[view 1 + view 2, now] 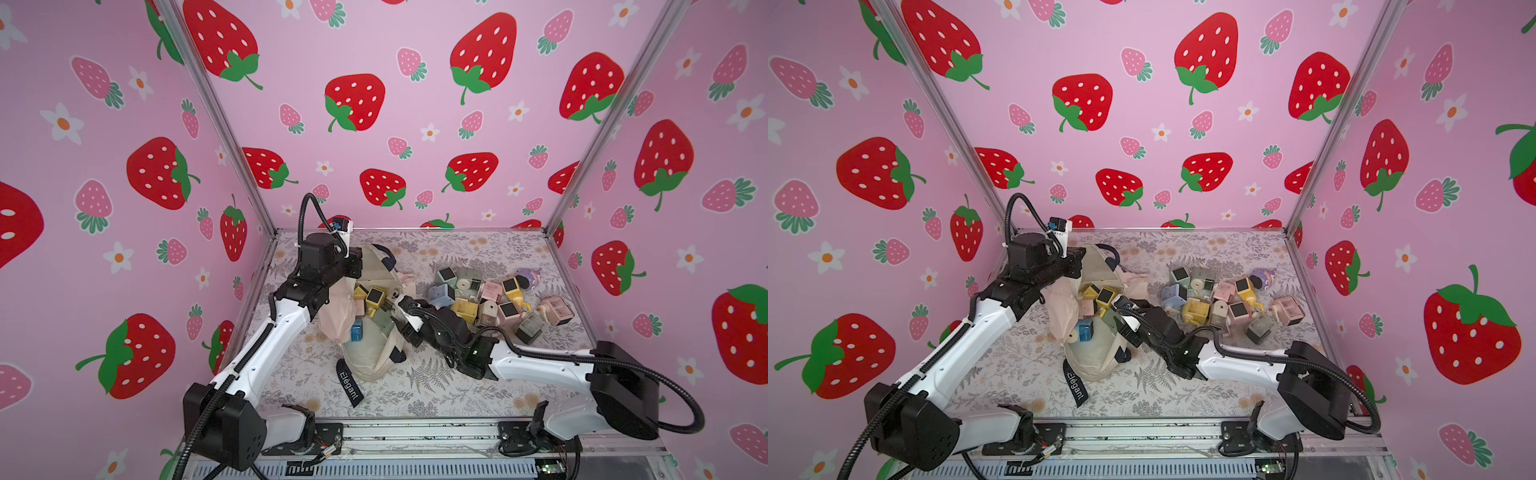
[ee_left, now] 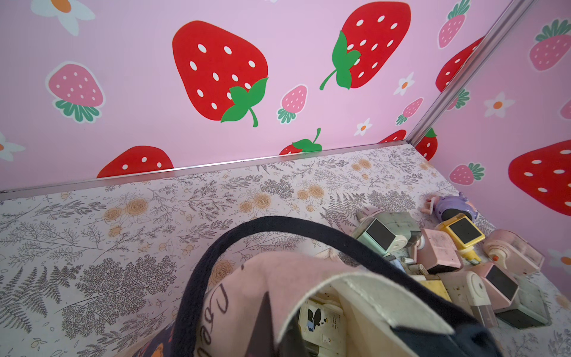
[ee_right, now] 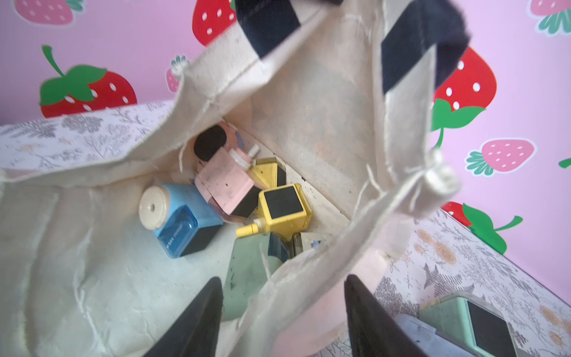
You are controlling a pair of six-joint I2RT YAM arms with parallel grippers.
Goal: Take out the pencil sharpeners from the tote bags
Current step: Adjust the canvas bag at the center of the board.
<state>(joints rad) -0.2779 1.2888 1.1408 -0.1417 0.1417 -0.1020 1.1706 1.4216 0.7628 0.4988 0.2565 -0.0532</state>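
Observation:
The cream tote bag (image 1: pixel 368 357) (image 1: pixel 1096 359) lies at the middle left of the floor with its mouth held up. My left gripper (image 1: pixel 356 262) (image 2: pixel 281 327) is shut on the bag's upper rim. My right gripper (image 1: pixel 394 300) (image 3: pixel 282 278) is open at the mouth and straddles the near rim, one finger inside and one outside. Inside the bag lie a blue sharpener (image 3: pixel 179 219), a pink one (image 3: pixel 222 182), a yellow one (image 3: pixel 284 207) and a green one (image 3: pixel 250 269). A pile of pencil sharpeners (image 1: pixel 490 303) (image 1: pixel 1221 299) (image 2: pixel 448 262) sits on the floor to the right of the bag.
A black strap reading Elegant (image 1: pixel 349 384) trails from the bag toward the front edge. A purple sharpener (image 1: pixel 528 277) lies at the back of the pile. Strawberry-print walls close in the left, back and right sides of the floral floor (image 1: pixel 436 399).

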